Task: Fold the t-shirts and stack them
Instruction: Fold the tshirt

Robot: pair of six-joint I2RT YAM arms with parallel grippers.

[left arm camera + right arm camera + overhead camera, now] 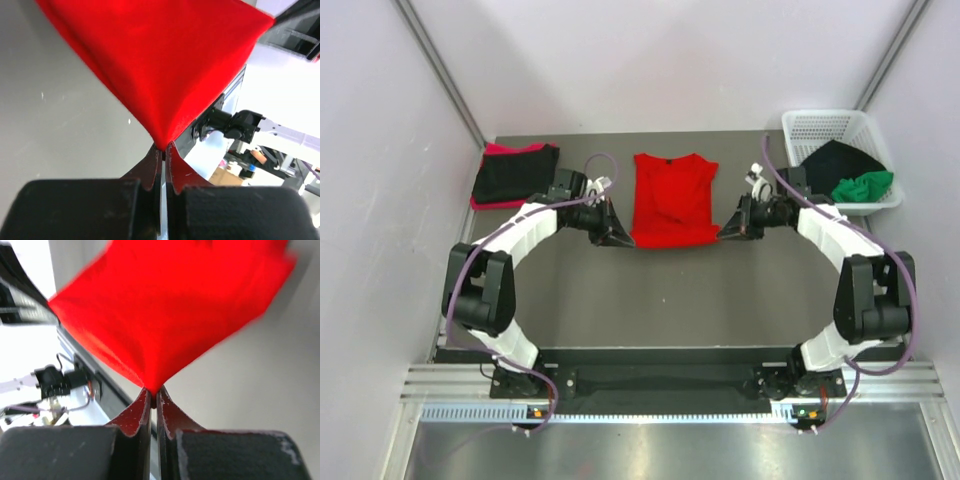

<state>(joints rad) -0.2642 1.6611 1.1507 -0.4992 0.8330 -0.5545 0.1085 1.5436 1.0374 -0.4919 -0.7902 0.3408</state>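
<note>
A bright red t-shirt [672, 198] lies spread at the middle back of the table, its collar toward the far edge. My left gripper [623, 239] is shut on its near left hem corner, and the red cloth [165, 65] rises taut from the pinched fingertips in the left wrist view. My right gripper [724, 231] is shut on the near right hem corner, where the red cloth [165, 315] fans out from its tips. At the back left lies a folded black t-shirt [518, 172] on top of a pinkish red one [492, 149]. Another black t-shirt [837, 160] and a green t-shirt [865, 186] sit crumpled in the basket.
A white lattice basket [820, 126] stands at the back right corner. Grey walls close in the table at the left, right and back. The arm bases and a metal rail [670, 385] run along the near edge.
</note>
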